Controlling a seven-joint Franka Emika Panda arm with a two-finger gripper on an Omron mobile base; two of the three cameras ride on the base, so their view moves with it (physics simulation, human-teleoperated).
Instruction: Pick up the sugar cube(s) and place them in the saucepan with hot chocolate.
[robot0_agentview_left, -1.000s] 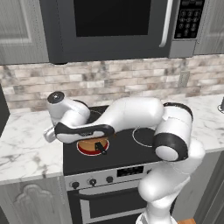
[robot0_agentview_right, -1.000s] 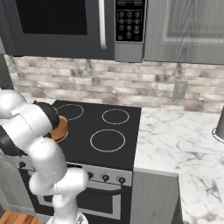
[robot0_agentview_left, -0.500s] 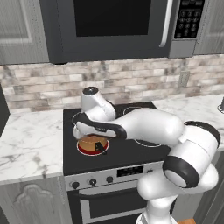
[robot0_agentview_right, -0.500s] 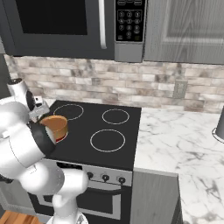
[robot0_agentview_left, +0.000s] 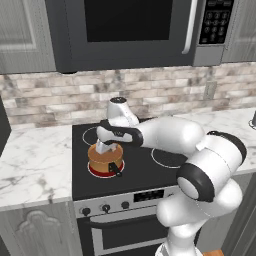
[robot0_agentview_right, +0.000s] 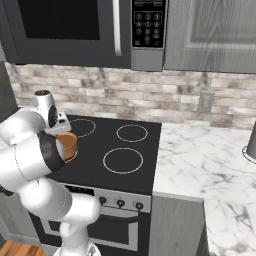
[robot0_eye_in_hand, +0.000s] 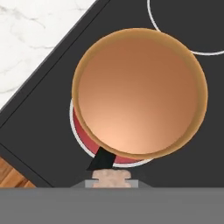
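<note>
above the front-left burner of the black glass stovetop (robot0_agentview_left: 145, 170), the white robot arm's gripper (robot0_agentview_left: 104, 148) hangs directly over the short round copper-orange saucepan with its flat brown hot chocolate surface (robot0_eye_in_hand: 139, 89). in the hand view a small pale tan-brown sugar cube (robot0_eye_in_hand: 110, 176) sits pinched between the nearly closed finger tips at the bottom edge, just over the pan's stubby black handle (robot0_eye_in_hand: 102, 159). the pan rests on a glowing red burner ring (robot0_eye_in_hand: 83, 140), with white marble counter (robot0_agentview_left: 35, 165) to its left.

the main risk, as a judgement: the cube appears to hang over the handle side of the rim, not the centre, so letting go now might bounce it off the rim or handle onto the stovetop. lowering too far might also knock the pan or dip the fingers into the liquid.

the arm rises from the base, bends at a big dark-jointed elbow (robot0_agentview_left: 200, 175), and reaches leftward across the stove, wrist turned so the hand points straight down. a second, greyish white cube cannot be made out
</note>
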